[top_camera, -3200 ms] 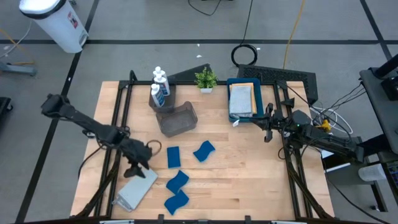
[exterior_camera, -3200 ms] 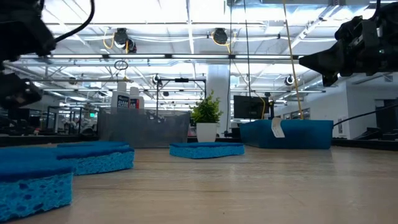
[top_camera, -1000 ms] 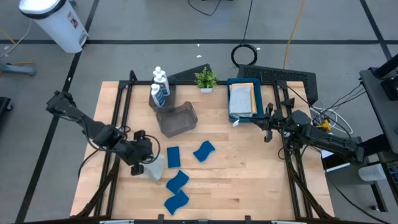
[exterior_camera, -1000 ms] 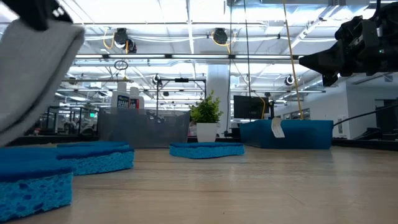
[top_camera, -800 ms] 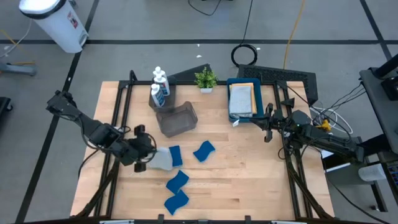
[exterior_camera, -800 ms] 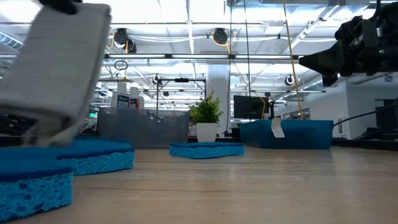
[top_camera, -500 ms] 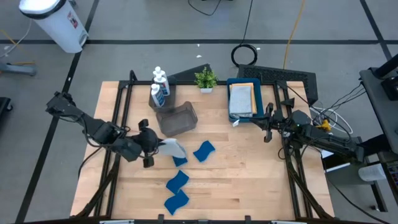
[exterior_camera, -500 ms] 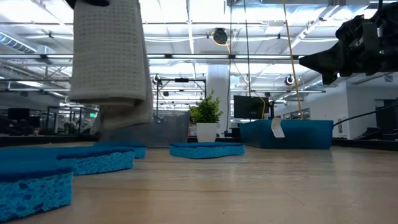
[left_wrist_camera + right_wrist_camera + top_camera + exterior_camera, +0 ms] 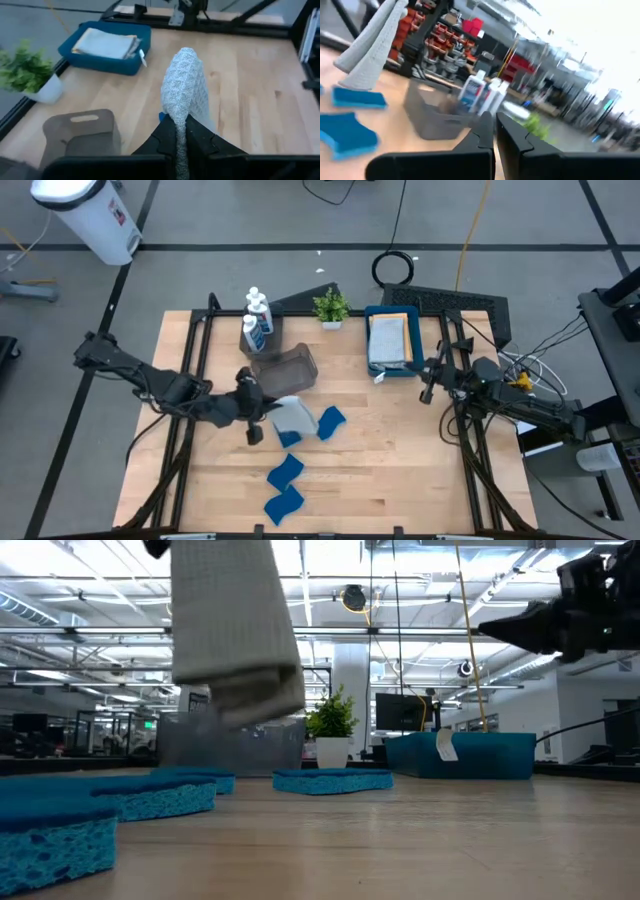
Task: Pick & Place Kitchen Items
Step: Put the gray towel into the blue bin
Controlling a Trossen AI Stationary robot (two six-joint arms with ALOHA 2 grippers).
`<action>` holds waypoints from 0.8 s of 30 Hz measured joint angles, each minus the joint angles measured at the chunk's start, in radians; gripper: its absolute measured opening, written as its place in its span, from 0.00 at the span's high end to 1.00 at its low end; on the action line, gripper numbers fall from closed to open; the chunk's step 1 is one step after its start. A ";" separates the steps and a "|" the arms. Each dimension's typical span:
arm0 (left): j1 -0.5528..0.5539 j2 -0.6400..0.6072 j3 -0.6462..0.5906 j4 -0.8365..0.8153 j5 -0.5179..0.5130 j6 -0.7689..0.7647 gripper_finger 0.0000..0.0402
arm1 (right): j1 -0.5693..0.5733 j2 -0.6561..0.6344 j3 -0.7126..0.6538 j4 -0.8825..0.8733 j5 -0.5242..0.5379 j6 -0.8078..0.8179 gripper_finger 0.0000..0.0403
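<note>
My left gripper (image 9: 266, 411) is shut on a folded grey cloth (image 9: 292, 416), which hangs in the air above the table's middle left (image 9: 235, 630). Blue sponges lie below and near it: one partly under the cloth (image 9: 291, 438), one beside it (image 9: 329, 422), two nearer the front edge (image 9: 286, 470) (image 9: 283, 504). White bottles (image 9: 256, 316) stand at the far left. My right gripper (image 9: 428, 388) hovers shut at the table's right, in front of the blue tray (image 9: 388, 369), holding nothing. My left gripper pinches the cloth's folded upper edge (image 9: 181, 118) between its two fingers, several layers together. The fingers come roughly level from the table's left. The cloth hangs slack below the fingers (image 9: 240, 680), lifted clear of the table and the sponges.
A grey plastic bin (image 9: 284, 370) stands just beyond the held cloth, with a small potted plant (image 9: 331, 307) behind it. The blue tray at the far right holds folded cloths (image 9: 389, 338). Bare wood lies between the sponges and my right gripper.
My left gripper has carried the grey cloth toward the table's right and a little toward the far edge, over the sponges. The cloth has been lifted off the table and now hangs down. My right gripper has shifted slightly.
</note>
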 joint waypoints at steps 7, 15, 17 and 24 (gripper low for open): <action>0.063 0.091 -0.001 0.171 0.077 0.132 0.97 | 0.002 0.001 0.000 0.005 -0.021 -0.187 1.00; 0.066 0.198 -0.001 0.309 0.051 0.250 0.97 | 0.002 0.001 0.000 0.031 -0.238 0.149 1.00; 0.066 0.222 -0.001 0.355 0.051 0.276 0.97 | 0.002 0.001 0.000 0.059 -0.289 0.215 1.00; 0.062 0.277 -0.001 0.418 0.014 0.259 0.97 | 0.002 0.000 0.000 0.189 -0.474 0.498 1.00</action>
